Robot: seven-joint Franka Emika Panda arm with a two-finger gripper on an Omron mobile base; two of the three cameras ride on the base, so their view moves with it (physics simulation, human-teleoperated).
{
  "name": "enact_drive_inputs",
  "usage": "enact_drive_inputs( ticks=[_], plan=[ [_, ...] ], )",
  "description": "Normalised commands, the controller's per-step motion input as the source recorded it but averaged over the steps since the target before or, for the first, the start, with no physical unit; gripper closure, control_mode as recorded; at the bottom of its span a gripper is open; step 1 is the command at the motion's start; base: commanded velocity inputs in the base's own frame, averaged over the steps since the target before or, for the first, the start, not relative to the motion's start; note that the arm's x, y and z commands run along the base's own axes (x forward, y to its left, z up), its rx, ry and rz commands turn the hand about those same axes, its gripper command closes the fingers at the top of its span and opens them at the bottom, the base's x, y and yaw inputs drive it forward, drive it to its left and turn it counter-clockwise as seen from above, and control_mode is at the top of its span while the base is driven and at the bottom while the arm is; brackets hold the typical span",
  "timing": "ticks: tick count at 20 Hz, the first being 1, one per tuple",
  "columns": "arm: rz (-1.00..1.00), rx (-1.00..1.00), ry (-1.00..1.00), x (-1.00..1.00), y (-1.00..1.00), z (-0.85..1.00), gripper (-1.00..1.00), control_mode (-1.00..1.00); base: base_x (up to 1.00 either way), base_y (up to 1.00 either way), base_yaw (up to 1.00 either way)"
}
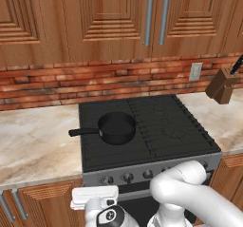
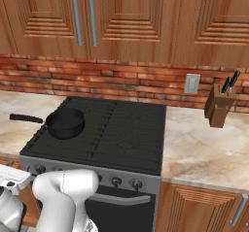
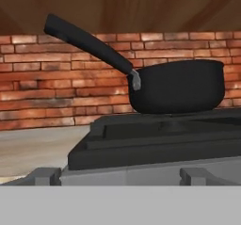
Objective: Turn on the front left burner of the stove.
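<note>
The stove [image 1: 161,126] sits in the middle of the stone counter [image 1: 33,140], pushed back against the red brick wall [image 1: 57,86]; its black top has ridged grates, and a grey strip along its front edge holds a row of small round knobs [image 1: 127,177]; in the right base view the dark oven door with its grey bar handle [image 2: 121,198] shows under that strip. A small black pan [image 1: 117,127] stands on the left side of the stove top, toward the back; its long handle points left, out over the edge of the stove toward the counter. In the hand view the pan [image 3: 176,86] is seen from low down and close, sitting on the grates with its handle rising up to the left, and the gripper's two grey fingertips [image 3: 194,176] poke up along the bottom.

The gripper [image 1: 95,198] hangs low in front of the stove's left front corner, near the leftmost knobs; the white hand blocks the fingers in the base views, but the hand view shows they are apart.

On the counter to the right of the stove, near the wall, stands a brown knife block [image 2: 219,107] with dark handles sticking out; a wall plug plate [image 2: 192,84] is on the bricks beside it; wooden cupboards [image 1: 109,17] with long grey handles hang above.
</note>
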Motion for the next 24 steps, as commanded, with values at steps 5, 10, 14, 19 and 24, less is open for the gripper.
enact_drive_inputs(
  ticks=[5,10,14,19,24],
  plan=[
    [0.00,0.00,0.00,-0.12,-0.02,-0.11,-1.00,-1.00,0.00,0.00,0.00],
    [0.00,0.00,0.00,-0.30,-0.27,-0.16,-1.00,-1.00,0.00,0.00,0.00],
    [0.00,0.02,0.01,-0.03,-0.39,-0.08,-1.00,-1.00,0.00,0.00,0.00],
    [0.00,0.06,0.03,0.00,-0.43,0.00,-1.00,-1.00,0.00,0.00,0.00],
    [0.00,0.06,0.03,0.10,-0.28,0.00,-1.00,-1.00,0.00,0.00,0.00]
  ],
)
